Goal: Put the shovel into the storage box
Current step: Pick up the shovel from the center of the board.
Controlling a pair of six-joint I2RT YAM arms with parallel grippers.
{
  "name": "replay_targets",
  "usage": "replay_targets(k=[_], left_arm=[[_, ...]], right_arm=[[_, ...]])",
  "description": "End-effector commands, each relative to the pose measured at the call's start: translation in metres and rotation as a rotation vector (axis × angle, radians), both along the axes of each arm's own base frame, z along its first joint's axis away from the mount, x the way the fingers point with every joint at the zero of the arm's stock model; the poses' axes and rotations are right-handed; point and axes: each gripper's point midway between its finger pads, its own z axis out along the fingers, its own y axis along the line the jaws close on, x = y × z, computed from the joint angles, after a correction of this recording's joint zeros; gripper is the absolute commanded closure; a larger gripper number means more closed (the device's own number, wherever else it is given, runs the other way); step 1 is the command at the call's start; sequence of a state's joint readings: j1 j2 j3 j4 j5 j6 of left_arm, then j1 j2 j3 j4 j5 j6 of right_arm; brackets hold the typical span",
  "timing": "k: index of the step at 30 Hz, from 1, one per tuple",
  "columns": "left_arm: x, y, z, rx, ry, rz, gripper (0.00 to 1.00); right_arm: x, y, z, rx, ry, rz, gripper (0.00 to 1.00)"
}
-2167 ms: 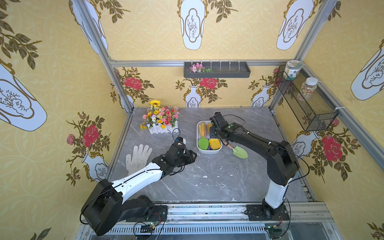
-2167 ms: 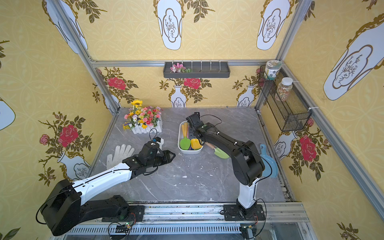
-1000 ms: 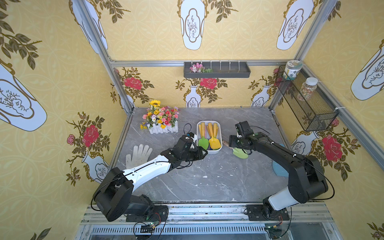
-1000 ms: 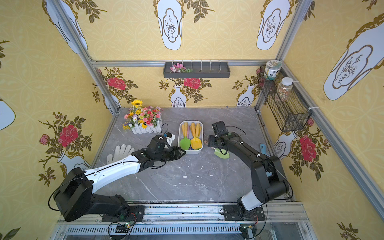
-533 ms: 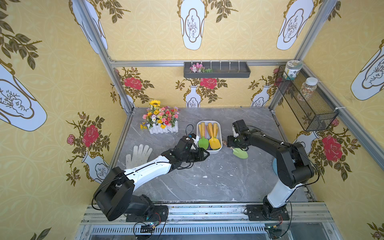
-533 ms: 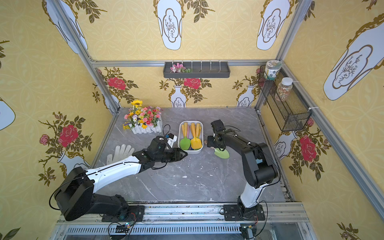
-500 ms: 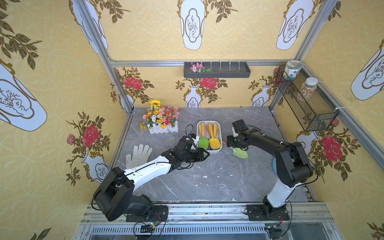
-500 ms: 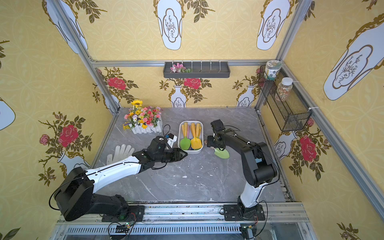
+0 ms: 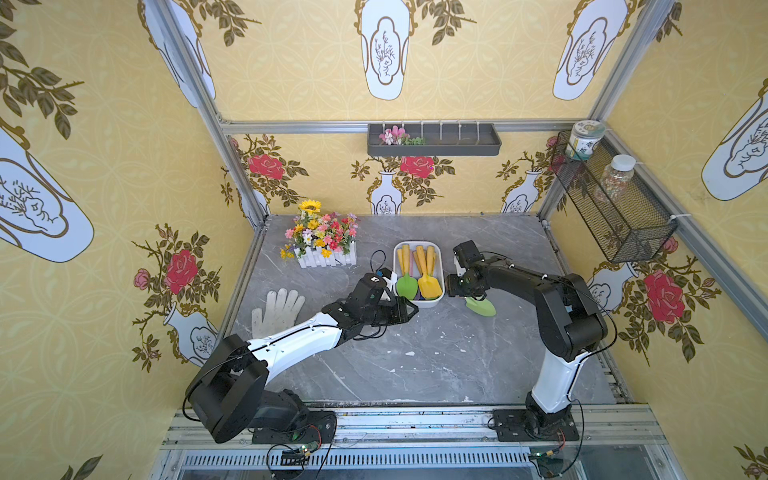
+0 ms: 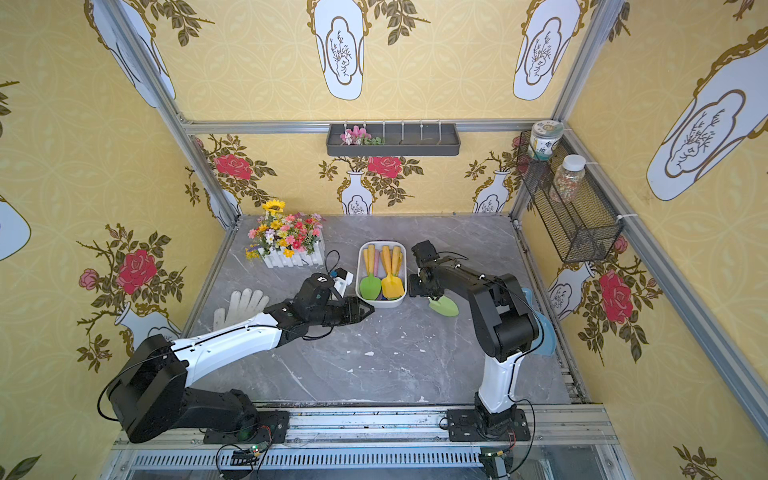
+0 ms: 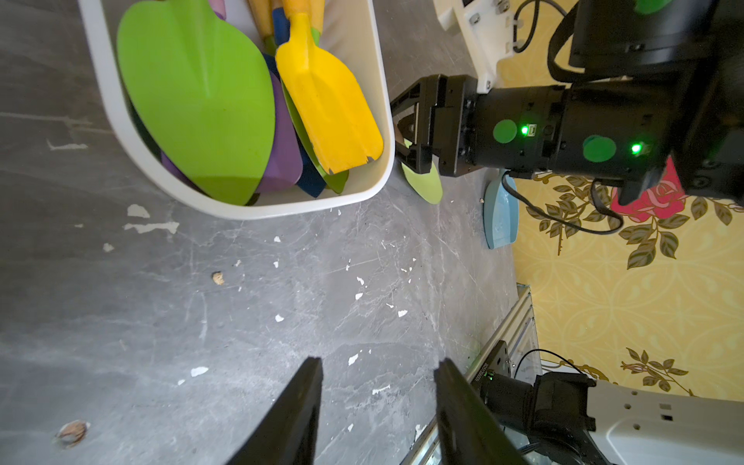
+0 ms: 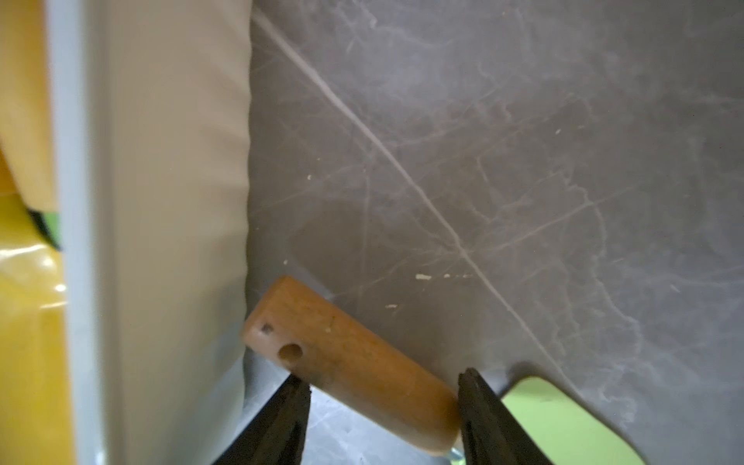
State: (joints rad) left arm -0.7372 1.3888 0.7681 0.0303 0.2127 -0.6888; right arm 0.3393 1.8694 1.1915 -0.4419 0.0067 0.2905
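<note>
- Shovel (image 9: 481,306): pale green blade, flat on the bench (image 9: 415,361) just beside the storage box (image 9: 417,243), outside it. Its wooden handle (image 12: 346,362) points at the box wall. Butt end touching the wall or just short of it; cannot tell which.
- Right end effector (image 12: 382,382): low over the handle, jaws part-way apart, one finger on each side. Handle sits skewed across the gap. Whether the fingers already pinch it: cannot tell. Shovel not lifted.
- Left end effector (image 11: 378,362): jaws moderately apart, empty, over bare bench by the box's near corner.
- Box contents: a green shovel (image 9: 406,286), a yellow shovel (image 9: 429,286), purple and dark blue blades beneath. Fairly full.
- Risk 1: the skewed handle may twist as the jaws meet it, giving an off-centre hold. The blade end could then droop or slip out on the lift.
- Risk 2: butt is so close to the wall that a lift or drag may nudge the box.
- Risk 3: contents are stacked, so the new shovel may ride high and overhang the rim.
- Risk 4: left end effector is close to the drop path, so the arms could clash.
- Writing: none legible. Jar (image 9: 585,139) in the wire basket has a label, print too small to read.
</note>
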Motion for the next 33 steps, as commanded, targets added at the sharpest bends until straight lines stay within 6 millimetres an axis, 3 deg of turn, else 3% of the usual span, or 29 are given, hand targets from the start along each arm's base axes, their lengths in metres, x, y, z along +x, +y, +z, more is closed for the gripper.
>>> replay_targets(k=[1,13,33], left_arm=[[0.001,-0.001,0.000,-0.006,-0.008,-0.003,0.50],[0.001,-0.001,-0.003,-0.002,0.000,-0.001,0.50],[-0.002,0.003,-0.008,0.007,0.004,0.005,0.50]], right_arm=[[0.004,-0.006,-0.001,-0.038,-0.011,-0.019,0.43],[0.002,-0.019,-0.005,-0.089,0.002,-0.058,0.64],[-0.001,-0.018,-0.010,-0.087,0.009,-0.069,0.67]])
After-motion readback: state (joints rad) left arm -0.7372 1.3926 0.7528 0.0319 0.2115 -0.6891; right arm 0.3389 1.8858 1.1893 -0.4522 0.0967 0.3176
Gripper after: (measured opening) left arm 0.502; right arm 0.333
